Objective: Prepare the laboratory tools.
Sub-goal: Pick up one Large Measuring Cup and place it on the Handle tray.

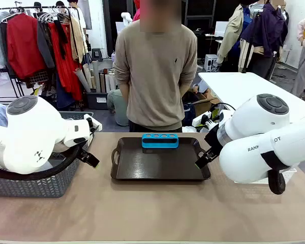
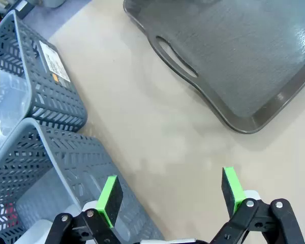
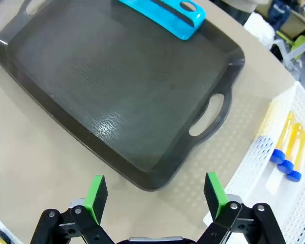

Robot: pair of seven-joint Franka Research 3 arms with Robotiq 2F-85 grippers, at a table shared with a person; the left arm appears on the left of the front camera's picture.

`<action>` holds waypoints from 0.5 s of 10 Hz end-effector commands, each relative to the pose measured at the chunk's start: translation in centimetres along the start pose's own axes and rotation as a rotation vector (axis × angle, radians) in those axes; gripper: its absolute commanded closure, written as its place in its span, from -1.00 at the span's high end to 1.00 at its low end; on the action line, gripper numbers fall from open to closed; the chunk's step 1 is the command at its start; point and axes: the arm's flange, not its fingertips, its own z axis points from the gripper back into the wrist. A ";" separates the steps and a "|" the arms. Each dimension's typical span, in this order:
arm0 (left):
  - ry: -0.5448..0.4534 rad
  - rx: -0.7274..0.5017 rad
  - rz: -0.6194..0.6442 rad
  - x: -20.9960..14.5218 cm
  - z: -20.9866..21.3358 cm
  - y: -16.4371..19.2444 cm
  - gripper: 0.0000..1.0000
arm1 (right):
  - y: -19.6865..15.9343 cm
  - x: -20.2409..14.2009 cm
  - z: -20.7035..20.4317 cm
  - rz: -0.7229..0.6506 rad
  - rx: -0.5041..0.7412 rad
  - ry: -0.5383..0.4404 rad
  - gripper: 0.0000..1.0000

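The small blue four-hole rack [image 1: 160, 140] stands empty at the far edge of the dark brown tray [image 1: 142, 168]; the right wrist view shows the rack [image 3: 162, 12] at the top. Blue-capped tubes of yellow-orange liquid [image 3: 288, 147] lie in a white mesh basket [image 3: 254, 168]. A clear plastic beaker [image 2: 5, 109] sits inside a grey basket [image 2: 51, 86]. The flask is out of view. My left gripper [image 1: 94, 143] [image 2: 171, 195] hangs open over bare table between the grey baskets and the tray. My right gripper [image 1: 202, 143] [image 3: 155, 193] is open above the tray's near right corner.
A person stands at the far side, hands behind the back. A second grey basket [image 2: 66, 173] lies just beside my left fingers. The tray's handle slots [image 2: 175, 51] [image 3: 208, 114] face each gripper. A wide strip of tabletop [image 1: 152, 213] lies in front of the tray.
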 end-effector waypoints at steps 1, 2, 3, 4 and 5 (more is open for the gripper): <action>0.000 0.000 0.000 0.0 0.0 0.0 1.00 | 0.0 0.0 0.0 0.000 0.000 0.000 1.00; 0.000 0.000 0.000 0.0 0.0 0.0 1.00 | 0.0 0.0 0.0 0.000 0.000 0.000 1.00; 0.000 0.000 0.000 0.0 0.0 0.0 1.00 | 0.0 0.0 0.0 0.000 0.000 0.000 1.00; 0.000 0.000 0.000 0.0 0.0 0.0 1.00 | 0.0 0.0 0.0 0.000 0.000 0.000 1.00; 0.000 0.000 0.000 0.0 0.0 0.0 1.00 | 0.0 0.0 0.0 0.000 0.000 0.000 1.00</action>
